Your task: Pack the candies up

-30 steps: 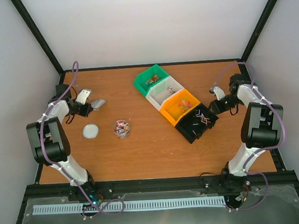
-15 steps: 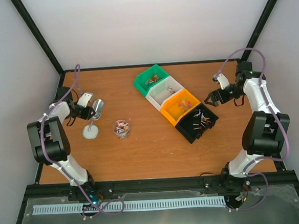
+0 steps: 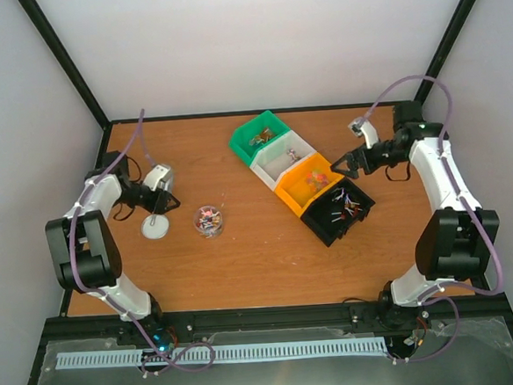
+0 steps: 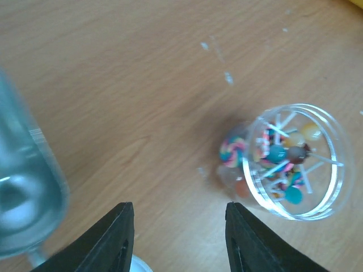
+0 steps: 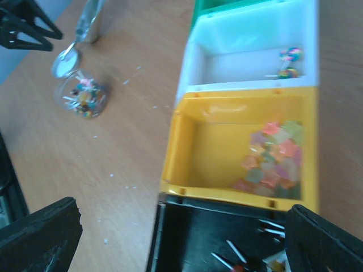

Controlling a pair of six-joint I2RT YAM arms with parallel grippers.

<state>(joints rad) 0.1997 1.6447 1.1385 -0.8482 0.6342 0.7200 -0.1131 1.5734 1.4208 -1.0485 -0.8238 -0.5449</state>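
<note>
Candies on thin white sticks, in blue, orange, brown and swirled pink, are seen heaped in a small clear round jar that stands open and upright on the wooden table, left of a diagonal row of four plastic bins set edge to edge. The green bin, at the far end of the row, is seen to hold a few brownish pieces (too small to make out from above). A couple of multicoloured sweets are gathered in one corner of the white bin, its floor otherwise bare. A cluster of pastel star-shaped candies is piled against one side of the orange bin, and stick sweets are scattered across the black bin at the near end. The left gripper is held low over the table beside the jar, its jaws apart with nothing between them. A round lid is seen on the table, left of the jar and right by this gripper; whether the two touch cannot be told. The right gripper is held above the orange and black bins, its jaws spread wide and empty.
</note>
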